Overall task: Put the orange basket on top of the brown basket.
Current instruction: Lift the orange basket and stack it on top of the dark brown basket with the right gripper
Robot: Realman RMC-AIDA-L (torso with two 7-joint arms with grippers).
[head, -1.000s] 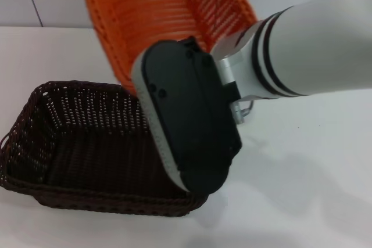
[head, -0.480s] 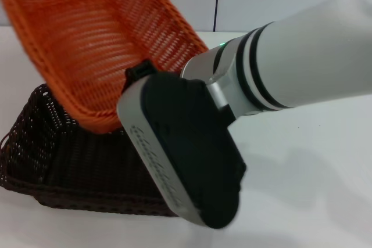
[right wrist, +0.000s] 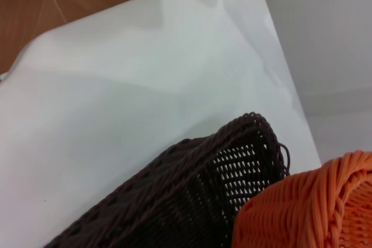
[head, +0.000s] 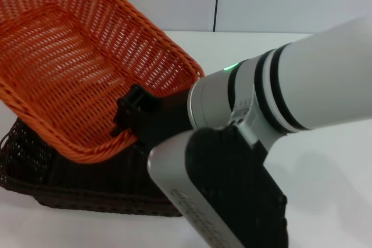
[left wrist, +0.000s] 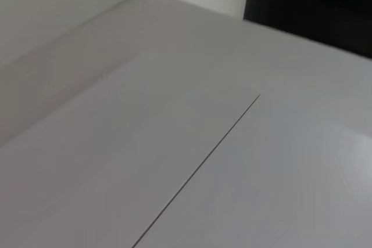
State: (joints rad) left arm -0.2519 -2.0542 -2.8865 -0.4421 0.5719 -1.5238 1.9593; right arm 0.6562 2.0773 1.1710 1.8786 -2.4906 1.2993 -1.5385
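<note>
Lowered, orange basket (head: pixel 75 68) in right gripper (head: pixel 132 115) overlaps brown basket (head: pixel 70 181).

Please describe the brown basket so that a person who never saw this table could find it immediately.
On the white table, look under the tilted orange basket that the right gripper holds by its rim. The brown basket rests flat there, same woven shape but very dark brown.

brown basket (head: pixel 70 184) mostly hidden
</note>
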